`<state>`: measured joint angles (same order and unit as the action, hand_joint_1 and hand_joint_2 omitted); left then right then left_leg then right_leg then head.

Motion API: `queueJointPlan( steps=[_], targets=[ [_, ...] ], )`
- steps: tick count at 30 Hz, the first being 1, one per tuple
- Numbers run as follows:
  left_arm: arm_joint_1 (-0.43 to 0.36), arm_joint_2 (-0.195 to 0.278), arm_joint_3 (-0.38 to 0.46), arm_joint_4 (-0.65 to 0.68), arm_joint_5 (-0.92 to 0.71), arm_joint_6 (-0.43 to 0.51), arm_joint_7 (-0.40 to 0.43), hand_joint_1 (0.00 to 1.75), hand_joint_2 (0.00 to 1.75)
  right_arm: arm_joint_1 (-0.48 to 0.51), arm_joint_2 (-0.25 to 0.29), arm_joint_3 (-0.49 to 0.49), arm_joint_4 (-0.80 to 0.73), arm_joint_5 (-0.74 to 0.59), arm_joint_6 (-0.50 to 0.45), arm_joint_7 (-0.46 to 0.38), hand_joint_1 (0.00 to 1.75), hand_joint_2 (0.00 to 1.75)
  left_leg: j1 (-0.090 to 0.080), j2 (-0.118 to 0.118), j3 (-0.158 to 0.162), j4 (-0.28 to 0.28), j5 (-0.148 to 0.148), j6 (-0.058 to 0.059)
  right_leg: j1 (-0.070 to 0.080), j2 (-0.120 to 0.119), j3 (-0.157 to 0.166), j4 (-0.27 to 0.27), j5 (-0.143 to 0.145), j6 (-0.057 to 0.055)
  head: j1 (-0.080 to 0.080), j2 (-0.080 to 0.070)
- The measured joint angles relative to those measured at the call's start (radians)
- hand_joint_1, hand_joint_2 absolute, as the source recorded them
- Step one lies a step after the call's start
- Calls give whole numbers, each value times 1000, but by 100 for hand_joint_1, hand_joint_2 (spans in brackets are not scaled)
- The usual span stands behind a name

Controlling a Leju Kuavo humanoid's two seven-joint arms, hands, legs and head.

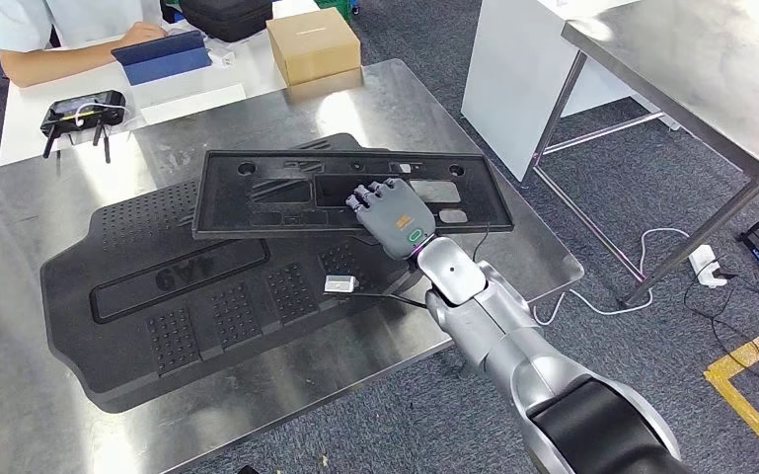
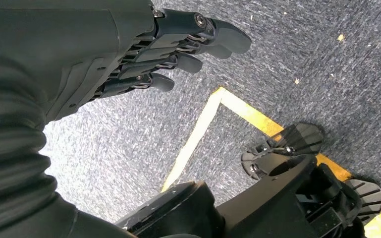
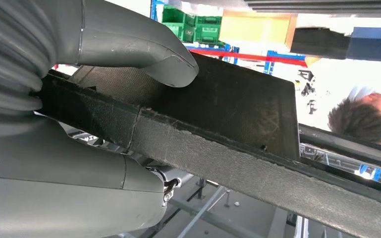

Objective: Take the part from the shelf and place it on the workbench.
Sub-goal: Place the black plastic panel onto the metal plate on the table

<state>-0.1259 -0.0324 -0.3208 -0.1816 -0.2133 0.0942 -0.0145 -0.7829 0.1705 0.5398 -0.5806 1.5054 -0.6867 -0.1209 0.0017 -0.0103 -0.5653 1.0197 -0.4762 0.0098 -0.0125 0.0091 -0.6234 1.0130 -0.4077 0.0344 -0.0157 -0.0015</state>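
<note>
The part (image 1: pixel 286 193), a long flat black plastic panel with cut-outs, is over the steel workbench (image 1: pixel 20 415), above a large black ribbed mat (image 1: pixel 158 296). My right hand (image 1: pixel 392 215) grips the panel's near long edge toward its right end, fingers on top. In the right wrist view the thumb (image 3: pixel 143 49) presses one face of the part (image 3: pixel 228 109) and the rest of the hand is against the other. I cannot tell whether the panel touches the mat. My left hand (image 2: pixel 178 54) hangs over the blue carpet, fingers loosely extended and holding nothing.
A cardboard box (image 1: pixel 313 44) stands at the bench's far edge. A person (image 1: pixel 59 30) sits at a white table with a controller (image 1: pixel 84 111) and a blue tablet (image 1: pixel 163 54). A second steel table (image 1: pixel 711 69), floor cables (image 1: pixel 701 262) and yellow tape (image 1: pixel 750 365) are to the right.
</note>
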Motion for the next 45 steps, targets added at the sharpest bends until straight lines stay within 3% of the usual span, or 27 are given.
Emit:
queueJointPlan(
  steps=[4, 9, 15, 45],
  targets=[
    [0, -1, 3, 0, 0, 0, 0, 0, 175, -1, 2, 1, -2, -9, 1, 0, 175, 175, 0, 0, 0, 0, 0, 0, 0, 0, 0, 0, 0, 0, 0, 0],
    [1, -4, 22, -1, -5, 2, 1, 0, 175, -28, 34, 5, -10, -21, 88, 76, 175, 175, 0, 0, 0, 0, 0, 0, 0, 0, 0, 0, 0, 0, 0, 0],
    [2, -5, 33, -1, -17, 0, 1, 0, 175, -34, 39, 19, -21, 17, 95, 117, 175, 175, 0, 0, 0, 0, 0, 0, 0, 0, 0, 0, 0, 0, 0, 0],
    [2, -7, 37, -1, -35, 2, 2, 0, 175, -34, 42, 55, -7, 44, 87, 142, 175, 175, 0, 0, 0, 0, 0, 0, 0, 0, 0, -1, 0, 0, 0, 0]
  ],
)
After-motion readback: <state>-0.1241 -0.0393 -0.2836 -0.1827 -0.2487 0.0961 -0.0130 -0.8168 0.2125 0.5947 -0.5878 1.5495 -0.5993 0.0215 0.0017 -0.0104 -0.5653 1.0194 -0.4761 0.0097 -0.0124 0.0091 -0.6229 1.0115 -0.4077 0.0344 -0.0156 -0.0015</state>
